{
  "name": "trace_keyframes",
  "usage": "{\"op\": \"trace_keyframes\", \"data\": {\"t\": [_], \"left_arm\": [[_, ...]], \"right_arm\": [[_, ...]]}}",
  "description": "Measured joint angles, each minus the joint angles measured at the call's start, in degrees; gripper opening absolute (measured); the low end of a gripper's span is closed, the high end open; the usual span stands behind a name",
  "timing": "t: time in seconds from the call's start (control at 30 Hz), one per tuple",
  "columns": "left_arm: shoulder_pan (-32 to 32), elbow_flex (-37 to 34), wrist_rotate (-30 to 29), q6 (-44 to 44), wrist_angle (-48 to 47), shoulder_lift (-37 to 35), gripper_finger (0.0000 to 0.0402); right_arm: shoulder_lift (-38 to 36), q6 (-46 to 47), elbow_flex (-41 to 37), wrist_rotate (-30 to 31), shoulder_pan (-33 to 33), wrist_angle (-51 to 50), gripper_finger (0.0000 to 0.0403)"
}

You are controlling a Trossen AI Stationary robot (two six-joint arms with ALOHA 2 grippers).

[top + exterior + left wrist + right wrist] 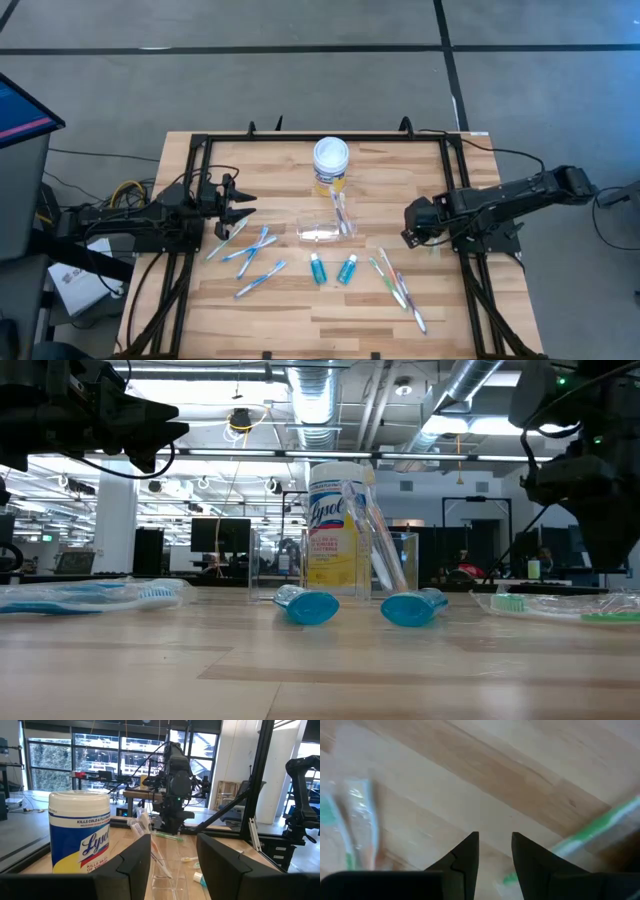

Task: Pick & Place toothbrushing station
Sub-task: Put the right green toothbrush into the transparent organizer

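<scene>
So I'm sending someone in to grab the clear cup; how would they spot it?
Start at the white-lidded yellow jar at the table's far middle. Just in front stands the clear cup. Unlike the loose toothbrushes around it, it is see-through and has brushes inside.

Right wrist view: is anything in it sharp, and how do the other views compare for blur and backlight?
Right wrist view: the toothbrushes and table are soft, only the right gripper is crisp. Low view: near tabletop blurred, bright ceiling lights leave the arms silhouetted. Left wrist view: windows backlight the scene, yet the Lysol jar reads clearly. High view: evenly lit.
</scene>
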Motion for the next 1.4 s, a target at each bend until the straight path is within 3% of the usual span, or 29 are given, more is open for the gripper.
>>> {"op": "trace_keyframes", "data": {"t": [0.33,0.83,1.4], "left_arm": [[0.02,0.0,0.01,-0.1,0.0,0.0,0.0154],[0.0,0.01,0.02,-0.42,0.0,0.02,0.0154],[0.01,0.0,0.01,-1.49,0.0,0.0,0.0154]], "right_arm": [[0.62,2.38,-0.02,-3.2,0.02,-3.51,0.0112],[12.72,-3.52,-0.02,-12.64,2.01,-4.09,0.0154],[15.39,1.39,-0.02,-11.86,5.4,-2.93,0.0187]]}}
